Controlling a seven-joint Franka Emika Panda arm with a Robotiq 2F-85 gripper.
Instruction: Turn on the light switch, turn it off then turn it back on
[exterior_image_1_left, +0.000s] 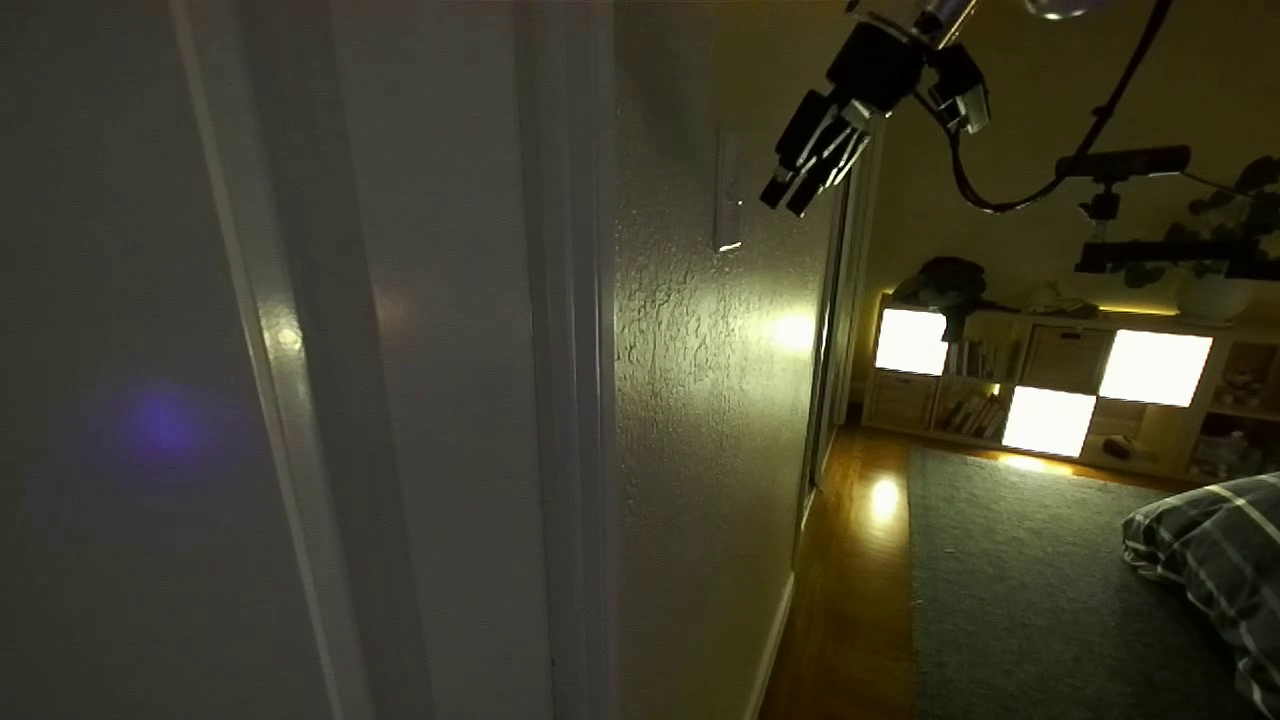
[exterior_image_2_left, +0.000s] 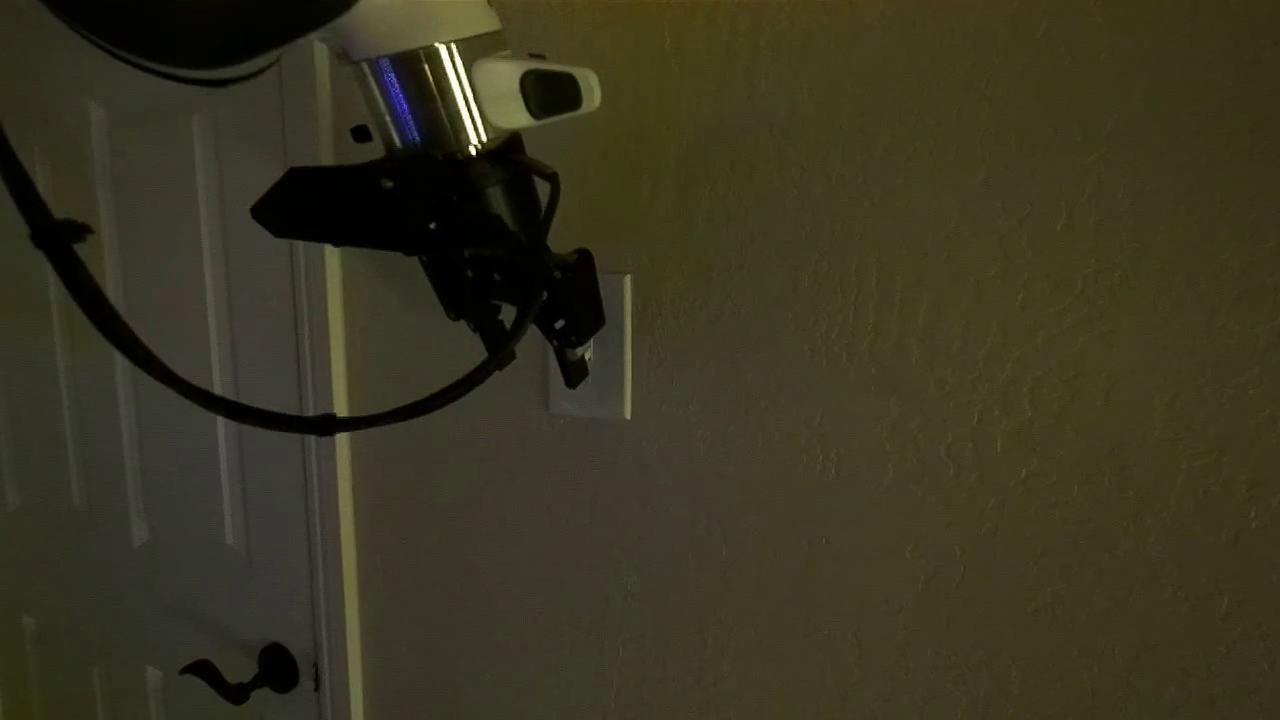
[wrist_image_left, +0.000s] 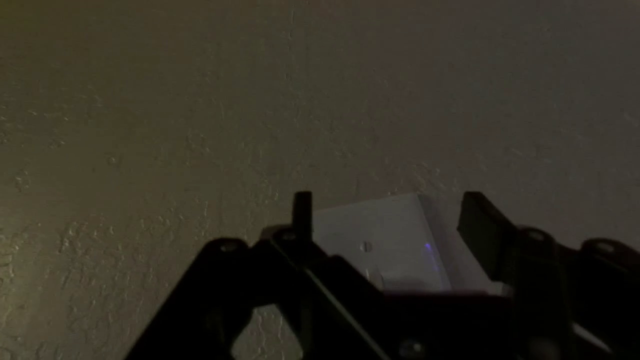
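Note:
The light switch is a pale wall plate. It shows nearly edge-on in an exterior view (exterior_image_1_left: 727, 175), and partly behind my gripper in an exterior view (exterior_image_2_left: 610, 390). In the wrist view its plate (wrist_image_left: 395, 230) lies on the wall between and beyond my fingers, with a screw visible; its small toggle is mostly hidden by the gripper's body. My gripper (wrist_image_left: 387, 212) is open and empty, fingers well apart. In both exterior views the gripper (exterior_image_1_left: 784, 203) (exterior_image_2_left: 538, 368) points downward at the plate's height. A small gap shows between fingertips and plate in an exterior view.
The room is dim. A door frame (exterior_image_1_left: 570, 350) stands beside the wall (exterior_image_1_left: 690, 400). A door with a dark handle (exterior_image_2_left: 240, 675) is left of the plate. A cable (exterior_image_2_left: 200, 400) hangs from the arm. A shelf with glowing cubbies (exterior_image_1_left: 1048, 420) and a bed (exterior_image_1_left: 1220, 560) are farther off.

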